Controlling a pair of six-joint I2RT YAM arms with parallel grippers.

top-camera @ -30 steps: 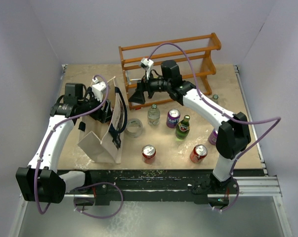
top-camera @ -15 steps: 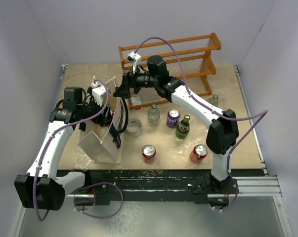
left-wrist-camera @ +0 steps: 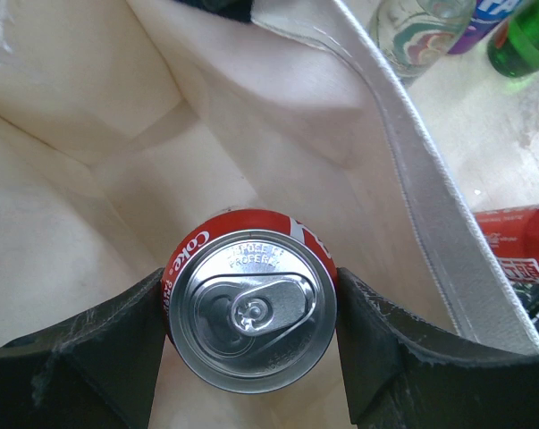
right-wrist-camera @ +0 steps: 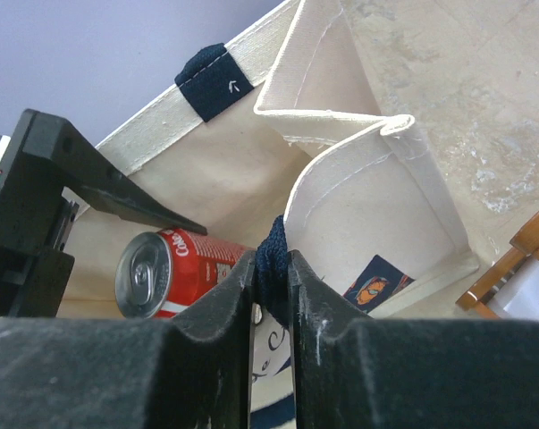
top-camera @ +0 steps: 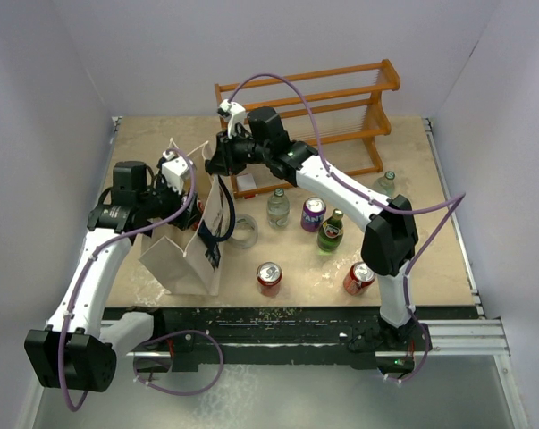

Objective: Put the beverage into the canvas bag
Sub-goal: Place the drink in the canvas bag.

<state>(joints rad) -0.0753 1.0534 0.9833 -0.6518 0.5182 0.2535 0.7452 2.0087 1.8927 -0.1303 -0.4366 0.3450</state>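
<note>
The tan table [top-camera: 448, 232] carries an orange-brown wooden rack [top-camera: 341, 89] along its far edge. At the near left stands the cream canvas bag [top-camera: 175, 264], upright with its mouth open. Both arms reach to it: the left one from the left side, the right one stretching across from the right.

The left gripper [left-wrist-camera: 251, 308] is down in the bag's mouth, its two fingers clamped on either side of a red Coke can [left-wrist-camera: 242, 234]. The can is inside the bag, with cream walls all around it, its pull-tab end facing the wrist camera. Whether it touches the bag's floor cannot be told.

The right gripper [right-wrist-camera: 271, 286] is at the bag's far-right rim, its jaws pinched tight on the navy strap [right-wrist-camera: 272, 246].

To the right of the bag on the table are a clear ring [top-camera: 243, 231], a clear bottle [top-camera: 278, 207], a purple can [top-camera: 314, 214] and a green bottle [top-camera: 332, 230]. Two more red cans [top-camera: 269, 278] sit nearer the front edge.
</note>
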